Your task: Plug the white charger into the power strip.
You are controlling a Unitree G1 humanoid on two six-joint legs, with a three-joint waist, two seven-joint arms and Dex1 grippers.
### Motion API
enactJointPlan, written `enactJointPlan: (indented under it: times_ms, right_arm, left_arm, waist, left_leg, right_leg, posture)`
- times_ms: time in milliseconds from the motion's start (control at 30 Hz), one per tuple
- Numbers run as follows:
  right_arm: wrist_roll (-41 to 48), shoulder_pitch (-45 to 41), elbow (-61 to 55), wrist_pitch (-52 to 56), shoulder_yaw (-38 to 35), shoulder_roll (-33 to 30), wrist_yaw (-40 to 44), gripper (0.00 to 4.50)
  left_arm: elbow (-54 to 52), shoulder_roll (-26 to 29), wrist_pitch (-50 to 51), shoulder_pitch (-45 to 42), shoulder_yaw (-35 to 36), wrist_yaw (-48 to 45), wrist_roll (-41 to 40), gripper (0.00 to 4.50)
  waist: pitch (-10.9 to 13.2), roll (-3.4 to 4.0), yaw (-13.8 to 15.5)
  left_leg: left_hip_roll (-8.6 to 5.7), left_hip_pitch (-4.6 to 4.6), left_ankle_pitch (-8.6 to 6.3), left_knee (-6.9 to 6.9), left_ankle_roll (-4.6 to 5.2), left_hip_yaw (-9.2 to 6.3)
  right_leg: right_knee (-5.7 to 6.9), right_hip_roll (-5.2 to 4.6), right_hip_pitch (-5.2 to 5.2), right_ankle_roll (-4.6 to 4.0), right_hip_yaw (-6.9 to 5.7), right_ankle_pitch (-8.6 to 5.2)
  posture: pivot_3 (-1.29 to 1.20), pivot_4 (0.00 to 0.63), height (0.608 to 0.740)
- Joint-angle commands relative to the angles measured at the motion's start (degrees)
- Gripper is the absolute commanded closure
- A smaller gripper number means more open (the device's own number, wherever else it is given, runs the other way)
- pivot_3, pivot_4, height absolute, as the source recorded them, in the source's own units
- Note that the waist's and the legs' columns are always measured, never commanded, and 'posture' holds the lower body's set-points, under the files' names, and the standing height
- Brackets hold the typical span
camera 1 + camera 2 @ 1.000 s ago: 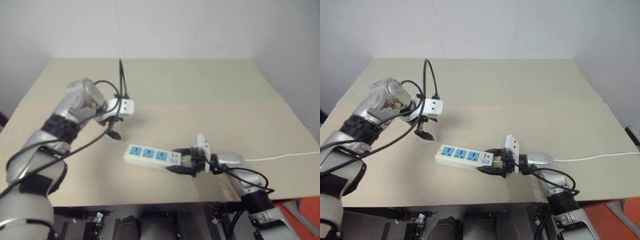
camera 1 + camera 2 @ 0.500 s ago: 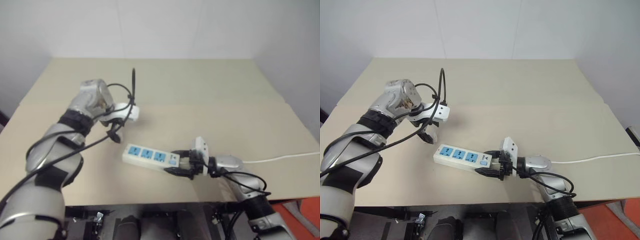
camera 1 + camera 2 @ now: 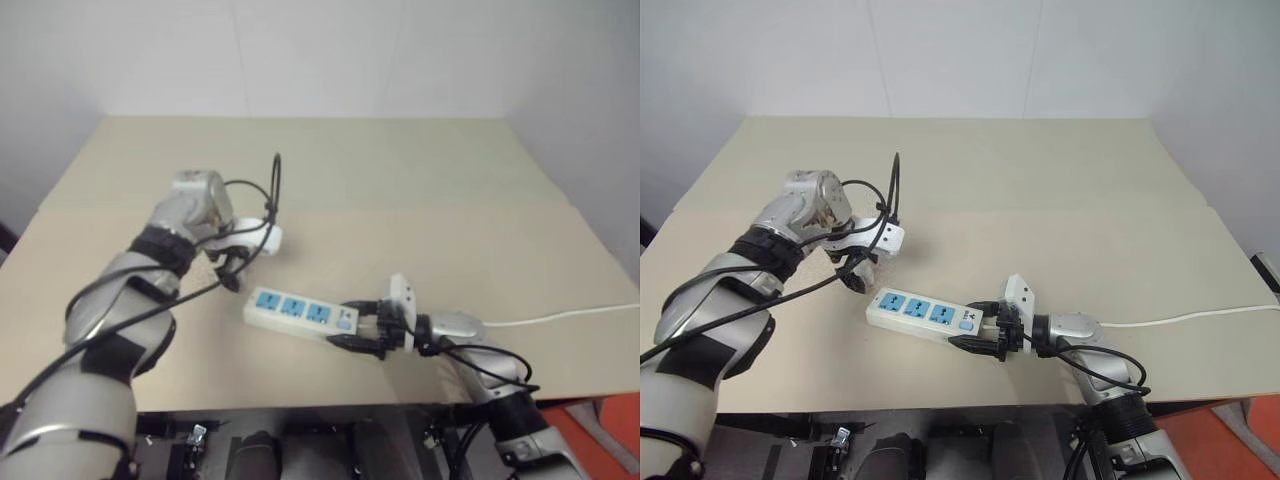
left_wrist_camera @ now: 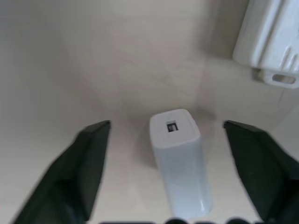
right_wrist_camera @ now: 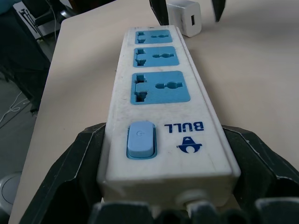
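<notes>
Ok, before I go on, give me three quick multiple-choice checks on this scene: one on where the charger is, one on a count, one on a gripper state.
1. Where is the white charger?
A. plugged into the strip
B. on the table between the left gripper's fingers
C. in the right gripper

2. How many blue socket faces does the power strip have?
A. two
B. three
C. five

3. What is the right gripper doing?
A. hanging open above the table
B. gripping the cord
C. clasping the strip's switch end

Answers:
1 B: the left wrist view shows it lying on the table with a black finger either side, neither touching it.
2 B: three faces show in a row in the right wrist view.
3 C: its fingers sit against both sides of the switch end.
</notes>
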Motion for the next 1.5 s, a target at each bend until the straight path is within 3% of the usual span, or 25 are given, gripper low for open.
enactJointPlan:
  times_ms: [33, 200, 233, 467, 767, 867, 1033, 1133, 1200, 1367, 1500]
  right_arm:
    - [-0.69, 0.76, -1.14, 0.75, 1.39, 0.4, -0.35, 1.07]
    - [-0.74, 0.85, -1.23, 0.79, 1.51, 0.28, -0.41, 1.07]
    - [-0.77, 0.79, -1.17, 0.79, 1.58, 0.3, -0.42, 1.07]
    - [-0.8, 0.66, -0.85, 0.77, 1.73, 0.17, -0.22, 1.07]
    - [-0.66, 0.61, -0.59, 0.26, 1.72, -0.63, 1.34, 1.07]
    - [-1.11, 0.19, 0.32, -0.36, 1.91, -0.74, 1.85, 1.07]
    - [-1.51, 0.09, 0.97, -0.72, 2.09, -0.72, 2.37, 1.07]
    - [-1.52, 0.14, 1.04, -0.69, 2.2, -0.58, 2.82, 1.07]
    - [-1.56, 0.05, 1.26, -0.75, 2.26, -0.5, 3.04, 1.07]
    - [-1.7, -0.16, 1.57, -1.06, 2.37, -0.43, 3.22, 1.07]
    - [-1.63, 0.1, 1.21, -0.79, 2.47, -0.62, 3.13, 1.07]
  left_arm:
    - [-0.3, -0.35, -0.05, -0.23, 0.65, -0.4, 0.52, 1.72]
    - [-0.58, -0.51, 0.0, 0.04, 0.47, 0.01, 1.42, 3.36]
    - [-0.53, -0.62, 0.03, -0.02, 0.64, 0.1, 1.37, 3.48]
    - [-2.26, -1.31, 1.49, -0.99, 5.93, 2.02, -3.16, 3.47]
    - [-11.13, -2.14, 16.72, -1.67, 29.14, 3.7, -25.41, 3.47]
    - [-17.44, -4.21, 23.04, 4.18, 40.56, 9.87, -35.73, 3.47]
    - [-29.79, -7.12, 24.84, 17.39, 50.29, 14.97, -47.53, 3.47]
    - [-36.26, -12.63, 13.45, 27.75, 53.55, 16.76, -52.1, 3.47]
    - [-38.41, -14.18, 11.62, 31.92, 53.09, 15.64, -54.3, 3.47]
    - [-36.61, -14.03, 7.11, 35.9, 49.27, 12.55, -54.84, 3.47]
    - [-31.12, -12.5, 4.16, 35.8, 45.17, 4.67, -54.88, 3.47]
  waist:
    - [0.0, 0.0, 0.01]
    - [0.0, 0.0, 0.0]
    - [0.0, 0.0, 0.0]
    - [0.0, 0.0, -0.01]
    - [0.0, 0.0, -0.02]
    - [-0.02, 0.03, -0.08]
    - [-0.05, 0.08, -0.09]
    - [-0.07, 0.11, 0.14]
    - [-0.08, 0.08, 0.31]
    - [-0.09, 0.08, 0.32]
    - [-0.09, 0.08, 0.19]
  left_leg:
    - [0.0, 0.0, 0.0, 0.0, 0.0, 0.0]
    - [0.0, 0.0, 0.0, 0.0, 0.0, 0.0]
    - [0.0, 0.01, 0.0, 0.0, 0.0, 0.0]
    - [0.0, 0.0, 0.0, 0.01, 0.0, -0.01]
    - [0.0, 0.0, 0.0, 0.01, 0.0, -0.04]
    - [0.0, -0.01, 0.0, 0.02, 0.0, -0.06]
    - [0.02, 0.12, 0.0, 0.02, 0.0, -0.06]
    - [0.01, 0.16, 0.01, 0.07, -0.01, -0.1]
    - [-0.01, 0.29, 0.0, 0.06, -0.01, -0.06]
    - [-0.04, 0.42, 0.01, 0.09, -0.03, -0.07]
    - [-0.04, 0.5, 0.01, 0.06, -0.02, -0.05]
  right_leg:
    - [0.0, 0.0, 0.0, 0.0, 0.0, 0.0]
    - [0.0, 0.0, 0.0, 0.0, 0.0, 0.0]
    - [0.01, 0.0, 0.0, 0.0, 0.0, 0.0]
    - [0.01, -0.01, 0.0, 0.0, -0.01, 0.0]
    - [0.0, -0.02, 0.0, 0.0, -0.03, 0.0]
    - [0.01, -0.03, 0.01, 0.01, -0.05, 0.0]
    - [0.12, -0.04, 0.06, -0.01, -0.04, 0.02]
    - [0.09, -0.05, 0.19, -0.02, -0.08, 0.03]
    - [0.02, -0.14, 0.34, -0.02, -0.09, 0.03]
    - [0.04, -0.09, 0.46, -0.06, -0.09, 0.07]
    - [-0.03, -0.08, 0.54, -0.05, -0.07, 0.06]
  posture:
    - [0.0, 0.15, 0.74]
    - [0.0, 0.15, 0.74]
    - [0.0, 0.15, 0.74]
    - [0.0, 0.15, 0.74]
    - [0.0, 0.15, 0.74]
    - [0.0, 0.15, 0.74]
    - [0.0, 0.15, 0.74]
    - [0.0, 0.15, 0.74]
    - [0.0, 0.15, 0.74]
    - [0.0, 0.15, 0.74]
    - [0.0, 0.15, 0.74]
